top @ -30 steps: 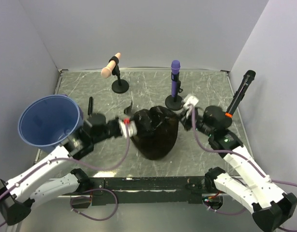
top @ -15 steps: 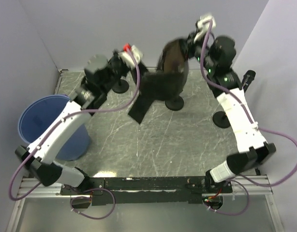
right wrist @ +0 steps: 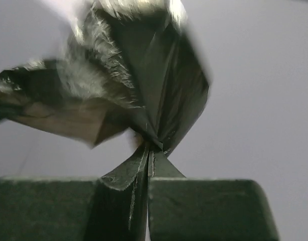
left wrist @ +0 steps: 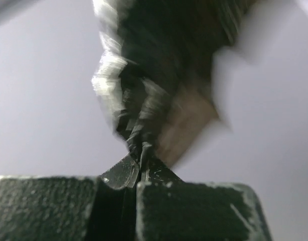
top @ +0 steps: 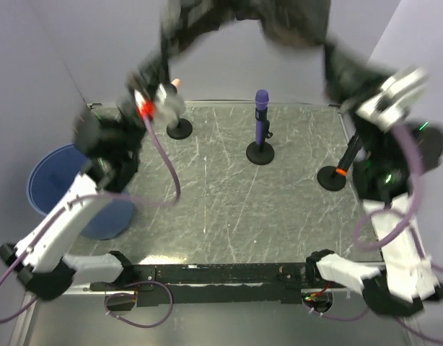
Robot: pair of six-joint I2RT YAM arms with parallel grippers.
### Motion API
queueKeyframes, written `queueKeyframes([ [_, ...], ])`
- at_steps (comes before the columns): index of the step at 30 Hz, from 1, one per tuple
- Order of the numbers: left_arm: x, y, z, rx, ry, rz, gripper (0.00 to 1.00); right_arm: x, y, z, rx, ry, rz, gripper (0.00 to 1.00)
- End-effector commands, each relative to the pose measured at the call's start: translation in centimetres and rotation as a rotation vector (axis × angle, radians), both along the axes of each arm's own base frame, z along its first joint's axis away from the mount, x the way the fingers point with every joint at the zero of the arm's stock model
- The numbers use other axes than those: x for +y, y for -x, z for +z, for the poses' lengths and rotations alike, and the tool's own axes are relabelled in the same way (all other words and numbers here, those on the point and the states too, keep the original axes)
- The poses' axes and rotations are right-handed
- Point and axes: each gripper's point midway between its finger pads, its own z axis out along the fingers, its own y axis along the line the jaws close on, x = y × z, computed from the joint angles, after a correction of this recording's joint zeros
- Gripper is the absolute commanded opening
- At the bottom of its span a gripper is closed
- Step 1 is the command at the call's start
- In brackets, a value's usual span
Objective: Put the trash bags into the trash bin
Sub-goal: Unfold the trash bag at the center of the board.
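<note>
Up went the bag (top: 283, 21) to 12 o'clock, pinched tight by the left gripper (left wrist: 140, 163) and right gripper (right wrist: 148, 155), but the bin (top: 45, 184) sat at 9 o'clock, so it still needed carrying over.

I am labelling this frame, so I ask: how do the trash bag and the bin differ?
The trash bag is black; the bin is blue. The bag hangs high in the air, pinched by the left gripper and the right gripper; the bin stands low at the left. The bag looks soft and crumpled; the bin is a round bucket.
</note>
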Motion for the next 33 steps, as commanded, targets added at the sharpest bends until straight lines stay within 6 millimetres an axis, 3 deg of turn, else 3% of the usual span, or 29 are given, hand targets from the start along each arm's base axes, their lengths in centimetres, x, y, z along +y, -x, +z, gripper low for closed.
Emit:
queueKeyframes([
  [1,-6.3,-1.6,-24.9,0.343,-0.495,-0.138,0.01,5.9,-6.9,-31.1,0.552,0.423,0.032,0.00],
  [2,-6.6,0.4,-34.4,0.440,-0.734,-0.197,0.01,6.3,-4.9,-40.8,0.723,0.582,0.076,0.00],
  [3,-5.3,2.9,-40.9,0.424,-0.983,-0.210,0.01,5.7,-1.9,-46.8,0.841,0.689,0.117,0.00],
  [4,-3.3,5.3,-46.2,0.374,-1.179,-0.206,0.01,5.1,0.8,-50.2,0.909,0.737,0.170,0.00],
  [5,-2.3,6.4,-47.2,0.358,-1.157,-0.199,0.01,4.6,2.8,-50.4,0.911,0.726,0.203,0.00],
  [6,-1.7,7.3,-46.6,0.344,-1.063,-0.199,0.01,4.2,3.9,-49.5,0.889,0.686,0.212,0.00],
  [7,-1.5,7.7,-45.5,0.322,-1.002,-0.197,0.01,4.0,4.4,-48.1,0.855,0.648,0.207,0.00],
  [8,-1.3,8.5,-45.6,0.339,-1.014,-0.227,0.00,3.9,4.7,-46.7,0.829,0.619,0.205,0.00],
  [11,-1.4,9.2,-44.7,0.490,-1.005,-0.301,0.01,4.1,3.7,-43.6,0.858,0.577,0.185,0.00],
  [16,-1.6,5.9,-41.5,0.745,-0.836,-0.221,0.01,5.3,0.0,-39.4,0.899,0.447,0.148,0.00],
  [18,-1.5,3.9,-38.9,0.764,-0.706,-0.149,0.01,5.3,-2.0,-37.1,0.893,0.360,0.106,0.00],
  [21,-1.5,0.7,-33.4,0.698,-0.551,-0.062,0.01,5.1,-5.9,-31.4,0.845,0.277,0.030,0.00],
  [23,-1.1,-2.0,-28.2,0.640,-0.461,0.014,0.01,4.5,-8.9,-26.6,0.786,0.219,-0.037,0.00],
  [26,-0.8,-5.8,-20.1,0.539,-0.339,0.120,0.01,3.3,-11.9,-16.1,0.590,0.122,-0.116,0.00],
  [29,-0.1,-6.4,-8.5,0.297,-0.180,0.190,0.01,2.0,-11.0,-4.9,0.323,0.039,-0.151,0.00],
  [31,1.2,-4.2,-0.4,0.105,-0.075,0.198,0.01,1.3,-8.2,1.4,0.125,-0.005,-0.148,0.00],
  [33,1.6,-2.8,3.8,-0.031,-0.019,0.201,0.01,0.6,-4.7,5.4,-0.045,-0.021,-0.138,0.00],
])
